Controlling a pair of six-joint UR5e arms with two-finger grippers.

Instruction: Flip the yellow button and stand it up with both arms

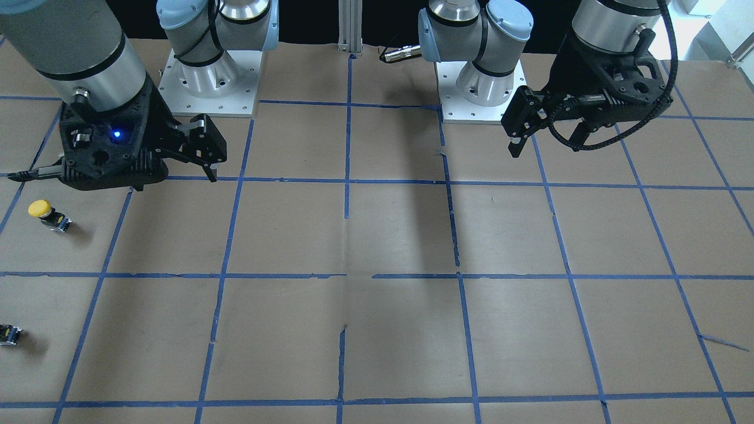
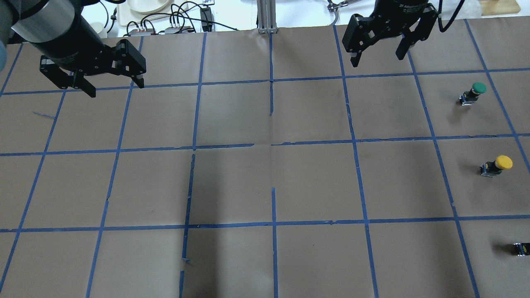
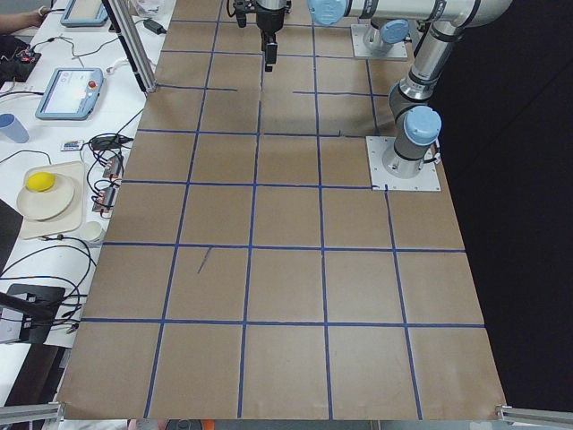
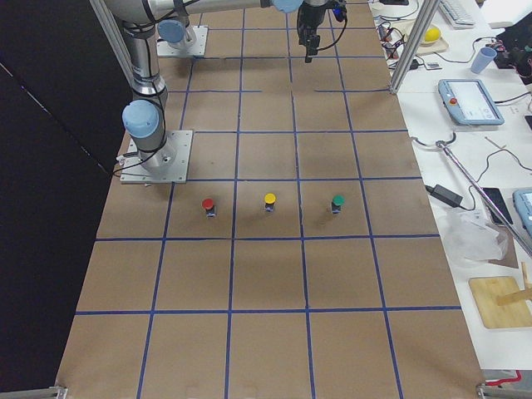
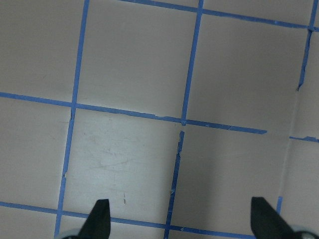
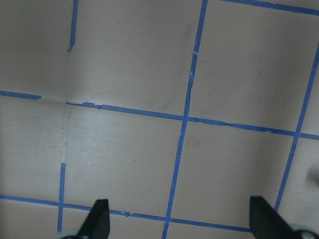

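Button (image 2: 497,165) with the yellow cap sits on the right side of the table (image 2: 314,182), well inside the right edge and touching neither arm. It is the middle one of a row of three. The red-capped button (image 4: 208,204) is on the side nearer the robot and the green-capped button (image 2: 474,93) is on the far side. All three are spaced apart, each in its own taped square. From the right-end camera the yellow cap shows above the dark body, so it looks upright there, though it is too small to be certain.

The right gripper (image 2: 378,60) hangs above the table with its two fingers spread wide and nothing between them, well apart from the yellow button. The left gripper (image 2: 116,89) hangs over the left side of the table, fingers likewise spread and empty. Each wrist camera shows a pair of black fingertips (image 5: 99,219) at the bottom corners of its picture. Only brown paper and blue tape lines (image 6: 182,134) lie between them.
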